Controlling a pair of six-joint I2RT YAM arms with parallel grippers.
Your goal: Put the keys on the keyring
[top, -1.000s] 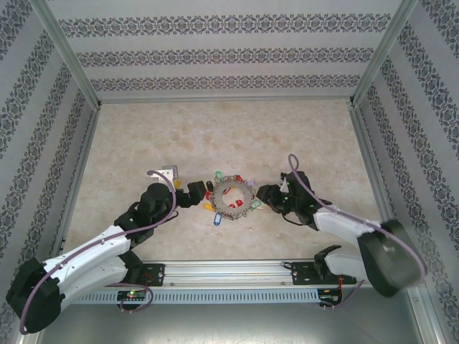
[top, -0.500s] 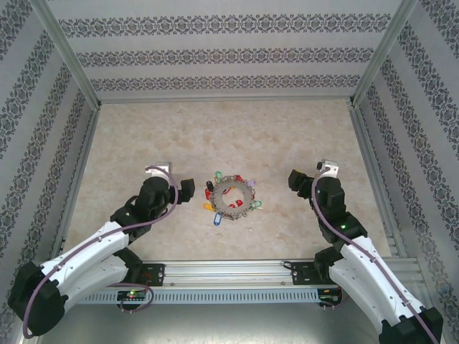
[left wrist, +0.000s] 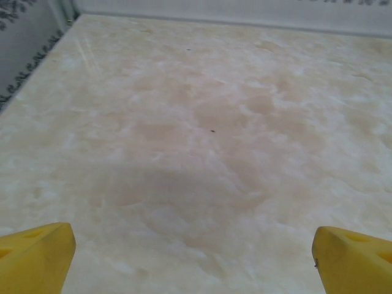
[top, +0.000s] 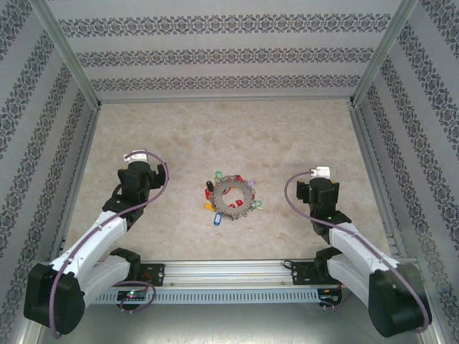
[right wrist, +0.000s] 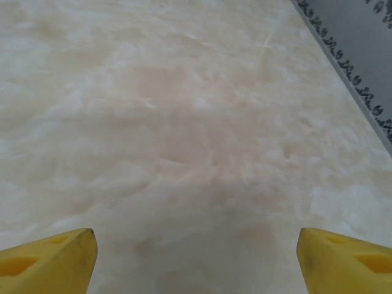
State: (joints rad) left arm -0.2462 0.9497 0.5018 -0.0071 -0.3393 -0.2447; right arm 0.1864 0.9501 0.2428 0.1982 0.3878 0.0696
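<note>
The left gripper [left wrist: 193,260] hovers over bare worktop [top: 179,129] left of centre, its yellow fingers [left wrist: 33,254] spread wide with nothing between them. In the middle the keyring [top: 224,192] lies flat, fringed with red, yellow, blue and green tags. Whether the two keys hang among them is too small to tell. The right gripper [right wrist: 196,260] sits well to the right, equally spread and empty. Both stand apart from the keyring, so the task looks finished or close to it. If a key proves loose, take it by its tag, low and slow, while the other gripper pins the keyring.
</note>
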